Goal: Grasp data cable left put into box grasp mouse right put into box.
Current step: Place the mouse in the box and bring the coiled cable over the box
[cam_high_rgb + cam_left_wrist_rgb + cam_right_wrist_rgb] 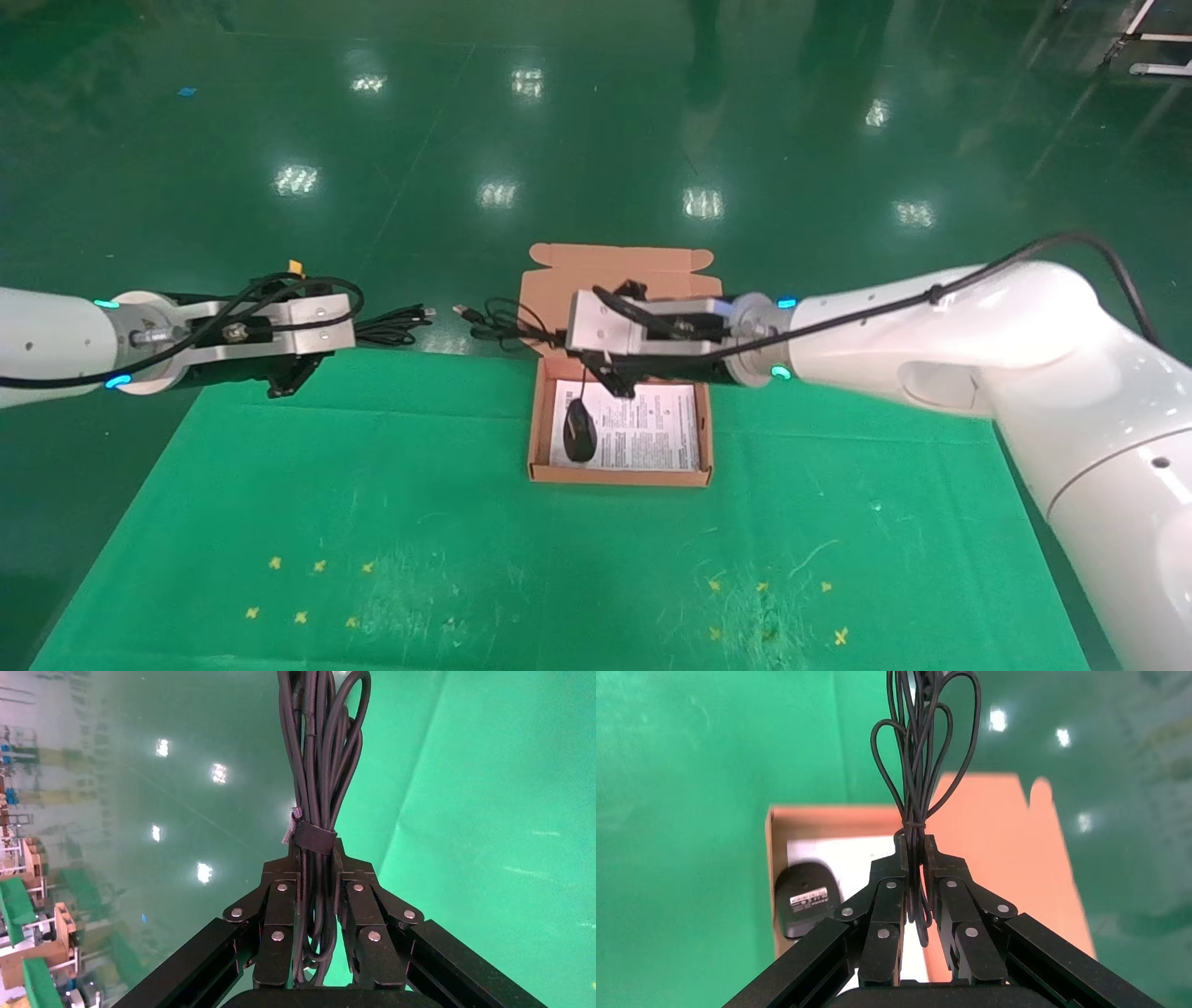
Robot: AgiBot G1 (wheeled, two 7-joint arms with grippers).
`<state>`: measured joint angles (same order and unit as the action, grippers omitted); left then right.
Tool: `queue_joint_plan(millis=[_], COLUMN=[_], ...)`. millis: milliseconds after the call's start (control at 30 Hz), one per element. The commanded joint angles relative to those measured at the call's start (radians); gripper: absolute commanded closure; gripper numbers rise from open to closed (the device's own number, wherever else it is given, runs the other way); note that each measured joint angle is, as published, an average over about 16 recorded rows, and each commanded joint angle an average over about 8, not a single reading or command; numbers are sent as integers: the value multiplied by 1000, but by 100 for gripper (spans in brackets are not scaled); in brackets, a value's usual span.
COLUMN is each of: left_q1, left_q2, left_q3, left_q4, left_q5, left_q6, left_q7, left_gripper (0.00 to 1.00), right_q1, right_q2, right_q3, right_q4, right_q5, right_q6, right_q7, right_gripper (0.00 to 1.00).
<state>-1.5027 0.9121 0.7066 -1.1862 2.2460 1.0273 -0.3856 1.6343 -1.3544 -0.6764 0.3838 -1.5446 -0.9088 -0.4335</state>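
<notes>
Head view shows the right gripper [610, 377] pinching the mouse [579, 431] cord above the box [618, 475]; the mouse hangs below. The left gripper [296, 373] squeezes the data cable [396, 324] past the cloth's [391, 522] far edge. Loose cord could snag outside the box.

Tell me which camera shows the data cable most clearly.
Left wrist view: the data cable fills it, strapped at its middle, clamped in the left gripper. Head view shows only its far end past the gripper; right wrist view misses it.
</notes>
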Motion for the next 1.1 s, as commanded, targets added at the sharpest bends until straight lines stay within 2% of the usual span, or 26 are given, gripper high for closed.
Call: queue_joint_plan(millis=[33,500,533,567,600,767,833,867,1100], left_q1=[0,1,1,1,1,1,1,1,2], left_q2=[0,0,0,0,0,0,-1,-1,2], left_q3=[0,0,0,0,0,0,0,0,1], left_q4=[-1,-3,-3,-3,-3,-3,-3,-3,-3], left_q5=[1,2,2,2,2,2,2,2,2], left_q6=[0,1,1,1,1,1,1,1,0], left_q7=[-1,-3,-3,-3,-3,-3,-3,-3,-2], left_gripper=[100,100,100,100,100,100,100,100,100], right_q1=[-5,-17,-19,-19,-20,-22,-22,-22,-25], right_q2=[0,-5,-5,-6,-6,-8,-8,-9,3], right_q3=[-8,-59,-63,-68,-72,-93,-97,-100,-100], right_q4=[-21,-123,-124,-125,-126,-131,-132,-133,-117], right_q5=[9,33,35,36,38,41,42,42,45], right_q6=[6,67,69,69,70,72,73,74,69], right_q7=[4,51,52,55,57,69,71,72,73], right_gripper=[100,100,97,92,83,20,3,0,0])
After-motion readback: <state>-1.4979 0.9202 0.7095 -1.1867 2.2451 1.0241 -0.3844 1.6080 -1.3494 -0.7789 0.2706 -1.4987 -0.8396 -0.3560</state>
